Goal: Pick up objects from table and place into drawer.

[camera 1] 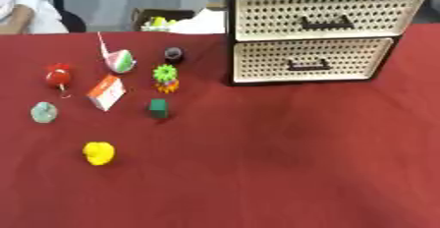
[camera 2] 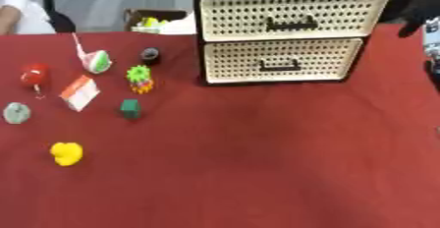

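Note:
A black drawer unit stands at the back right of the red table. Its upper drawer and lower drawer are both pushed in. Small objects lie at the left: a red round thing, a green and pink cone-shaped thing, a dark round thing, a green and orange gear toy, a white and red carton, a green cube, a pale grey-green lump and a yellow toy. My right hand shows only as a dark shape at the right edge, beside the unit. My left hand is out of sight.
Behind the table's far edge stands a cardboard box with yellow and white things in it. The red cloth runs bare from the drawer unit down to the near edge.

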